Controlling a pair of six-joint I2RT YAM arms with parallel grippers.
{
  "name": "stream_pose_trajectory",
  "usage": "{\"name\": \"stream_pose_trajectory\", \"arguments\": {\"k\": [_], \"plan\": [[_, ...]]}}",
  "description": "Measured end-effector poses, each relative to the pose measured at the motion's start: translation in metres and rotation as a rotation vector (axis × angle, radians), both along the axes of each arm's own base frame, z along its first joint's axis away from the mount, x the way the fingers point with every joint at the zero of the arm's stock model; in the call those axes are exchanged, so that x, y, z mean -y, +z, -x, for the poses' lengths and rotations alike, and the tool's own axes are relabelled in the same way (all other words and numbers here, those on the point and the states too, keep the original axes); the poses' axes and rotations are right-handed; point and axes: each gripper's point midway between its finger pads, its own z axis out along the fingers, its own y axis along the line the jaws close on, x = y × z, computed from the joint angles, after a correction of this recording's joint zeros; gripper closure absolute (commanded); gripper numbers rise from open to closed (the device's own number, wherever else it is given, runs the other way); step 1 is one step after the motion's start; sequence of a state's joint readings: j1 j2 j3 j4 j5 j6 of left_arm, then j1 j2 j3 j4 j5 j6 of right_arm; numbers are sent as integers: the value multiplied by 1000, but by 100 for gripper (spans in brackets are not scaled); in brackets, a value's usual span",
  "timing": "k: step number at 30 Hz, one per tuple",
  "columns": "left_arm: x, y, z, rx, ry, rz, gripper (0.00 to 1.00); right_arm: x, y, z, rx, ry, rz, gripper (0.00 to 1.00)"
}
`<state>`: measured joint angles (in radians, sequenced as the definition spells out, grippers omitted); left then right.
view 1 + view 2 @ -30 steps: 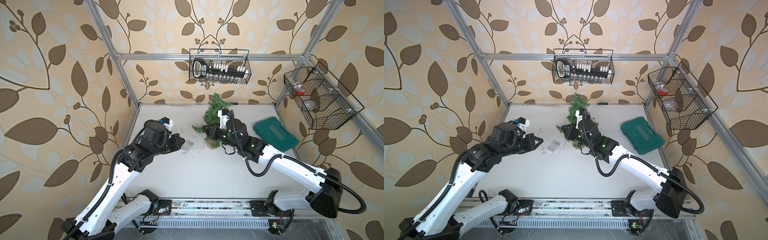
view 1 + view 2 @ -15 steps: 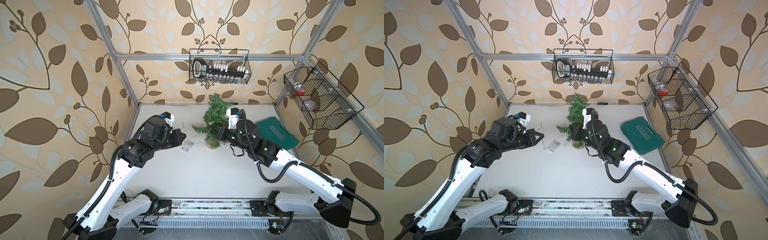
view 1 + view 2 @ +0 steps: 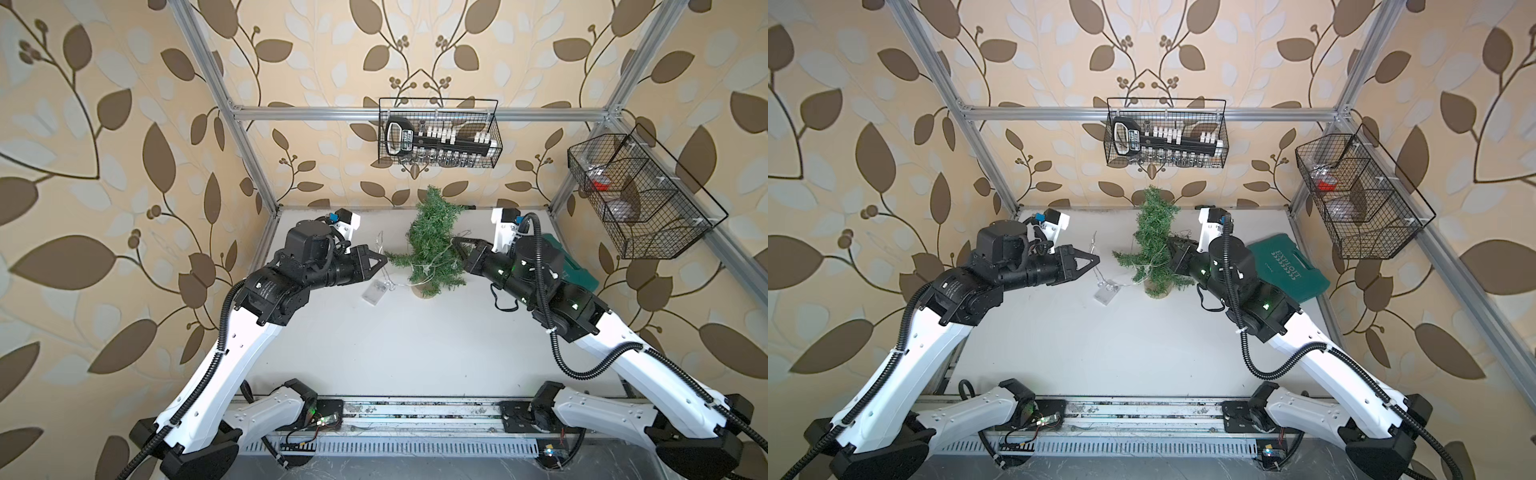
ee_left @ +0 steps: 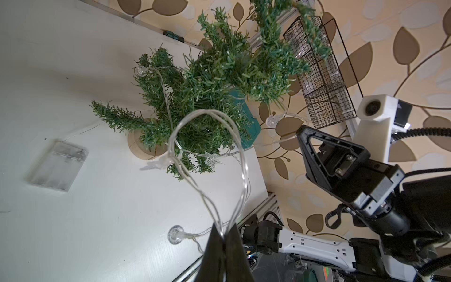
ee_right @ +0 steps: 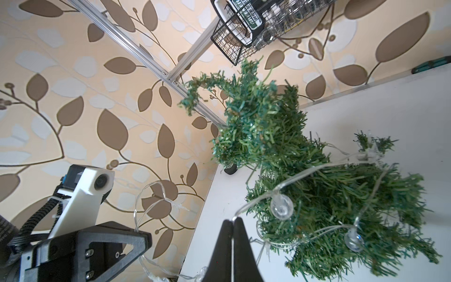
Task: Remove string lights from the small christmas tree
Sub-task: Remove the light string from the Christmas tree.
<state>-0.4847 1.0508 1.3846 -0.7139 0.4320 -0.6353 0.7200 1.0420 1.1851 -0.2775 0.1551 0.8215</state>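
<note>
Two grippers: both are closed on the same strand, one on each side of the small christmas tree [image 3: 432, 232].
left gripper [image 3: 384, 260]: it is raised above the table [image 3: 395, 353], left of the tree and clear of its branches. In the left wrist view its fingers [image 4: 214, 256] are pressed together, with a loop of the string lights [image 4: 175, 235] pinched at the tips.
battery box [image 3: 374, 291]: clear and lying flat on the table under the left gripper's tip, just left of the tan base [image 4: 140, 149]. A thin wire runs from it toward the tree.
string lights: draped through the lower branches, with globe bulbs hanging among the needles. One run crosses in front of the tree from gripper to gripper.
small christmas tree: upright at the back middle of the table, base on the surface.
back wire basket [image 3: 1167, 133]: on the wall above the tree, holding a black tool rack. Its label is too small to read.
right gripper [image 3: 455, 240]: at the tree's right edge, about mid height. In the right wrist view its fingers [image 5: 224, 244] are shut tight with the wire caught between the tips and a bulb just beyond them.
green case [image 3: 1287, 266]: flat on the table behind the right arm, with "EXPLOIT" in pale letters on the lid.
side wire basket [image 3: 1362, 199]: on the right wall. I cannot make out what is in it.
</note>
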Motion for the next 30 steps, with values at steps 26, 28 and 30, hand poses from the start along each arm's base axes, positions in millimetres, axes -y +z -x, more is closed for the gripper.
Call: {"name": "stream_pose_trajectory", "arguments": {"k": [26, 28, 30], "plan": [[22, 68, -2, 83, -109, 100, 100, 90, 16, -36, -20, -270, 15, 100], [24, 84, -4, 110, -119, 115, 100, 95, 32, -42, 10, -274, 1, 100], [27, 98, -7, 133, -130, 127, 100, 95, 50, -47, 45, -261, -11, 100]]}}
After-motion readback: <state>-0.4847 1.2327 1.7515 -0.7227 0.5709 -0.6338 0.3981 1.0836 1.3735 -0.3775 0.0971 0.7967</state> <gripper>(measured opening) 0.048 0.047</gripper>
